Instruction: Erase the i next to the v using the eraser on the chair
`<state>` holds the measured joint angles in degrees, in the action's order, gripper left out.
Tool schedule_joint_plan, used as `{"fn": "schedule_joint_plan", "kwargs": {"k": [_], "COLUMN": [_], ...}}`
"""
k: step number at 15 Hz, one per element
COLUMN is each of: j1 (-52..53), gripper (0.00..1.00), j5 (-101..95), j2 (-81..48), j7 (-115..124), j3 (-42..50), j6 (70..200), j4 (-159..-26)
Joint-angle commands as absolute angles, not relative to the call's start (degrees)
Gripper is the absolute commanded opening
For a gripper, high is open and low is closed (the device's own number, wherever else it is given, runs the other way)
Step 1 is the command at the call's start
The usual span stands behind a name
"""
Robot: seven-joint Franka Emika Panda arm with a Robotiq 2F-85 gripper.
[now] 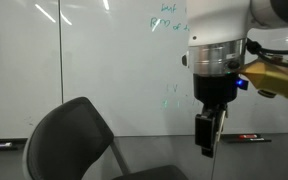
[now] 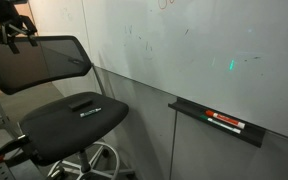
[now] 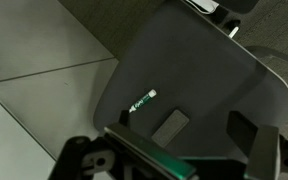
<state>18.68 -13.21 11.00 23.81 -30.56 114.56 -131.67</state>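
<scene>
The black chair [image 2: 39, 60] stands in front of the whiteboard; its back also shows in an exterior view [image 1: 74, 140]. A dark grey eraser [image 3: 170, 125] lies flat on the chair seat [image 3: 214, 80], beside a green-capped marker [image 3: 141, 100]. The eraser also shows in an exterior view [image 2: 81, 102]. My gripper [image 3: 189, 150] hangs open and empty above the seat, its fingers on either side of the eraser from above and not touching it. It shows in both exterior views [image 1: 209, 130] [image 2: 9, 25]. The tiny faint teal i [image 1: 166, 89] and v [image 1: 175, 89] are on the whiteboard.
Big teal writing [image 1: 169, 20] sits high on the whiteboard [image 1: 104, 70]. A black marker tray [image 2: 219, 122] with a red and a green marker is fixed below the board. The chair's metal base and wheels [image 2: 89, 160] stand on the dark floor [image 3: 34, 90].
</scene>
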Motion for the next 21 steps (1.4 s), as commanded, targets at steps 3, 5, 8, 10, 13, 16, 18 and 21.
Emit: {"fn": "schedule_joint_plan", "kwargs": {"k": [3, 5, 8, 10, 13, 16, 18, 21], "j1": [20.4, 22.4, 26.1, 28.7, 31.8, 34.1, 35.3, 36.4], "gripper": [1.0, 1.0, 1.0, 1.0, 1.0, 1.0, 1.0, 1.0], "j5": [-27.1, -30.5, -33.8, -35.3, -35.1, -33.5, -32.6, -30.0], "j2": [-2.1, -6.8, -13.5, -17.8, -23.4, -28.1, -30.9, -34.1], "j7": [34.2, 36.5, 39.2, 40.8, 41.6, 40.7, 40.4, 40.1], "j3": [-31.5, -30.6, -28.1, -25.8, -22.2, -19.2, -17.2, -14.7], "j6": [113.8, 112.2, 109.9, 107.7, 103.7, 100.1, 98.4, 95.4], "j4": [-122.2, -118.7, -113.3, -109.4, -103.0, -96.7, -92.9, -88.6]}}
